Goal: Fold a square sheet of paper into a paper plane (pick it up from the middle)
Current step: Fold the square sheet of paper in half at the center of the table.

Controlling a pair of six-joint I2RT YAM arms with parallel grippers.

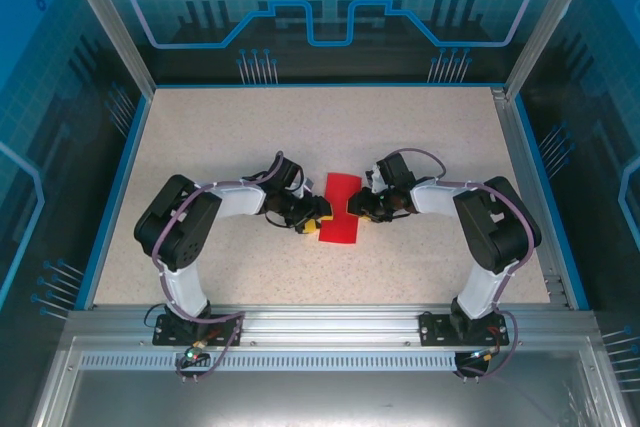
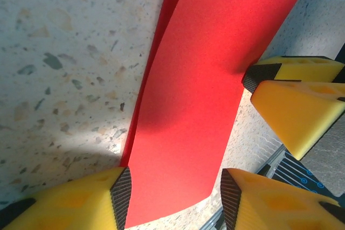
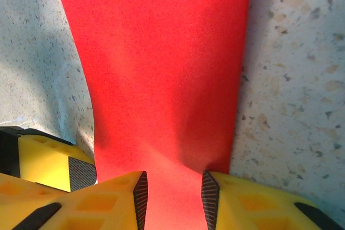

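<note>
The square sheet of paper (image 1: 340, 209) lies at mid-table as a bright red strip, two layers showing along its left edge (image 2: 188, 95). My left gripper (image 1: 320, 217) comes in from the left at the strip's near end. It is open (image 2: 175, 200), its pads straddling the strip's width, the left pad at the paper's edge. My right gripper (image 1: 356, 209) meets the strip from the right. It is open (image 3: 173, 200), fingertips (image 3: 140, 195) down on the paper (image 3: 161, 63), which bulges slightly between them. The paper plane is out of view.
The speckled table (image 1: 250, 137) is bounded by a blue rim and glass walls. A metal rail (image 1: 330, 322) runs along the near edge by the arm bases. The right gripper's yellow fingers (image 2: 294, 90) show close beside the strip in the left wrist view.
</note>
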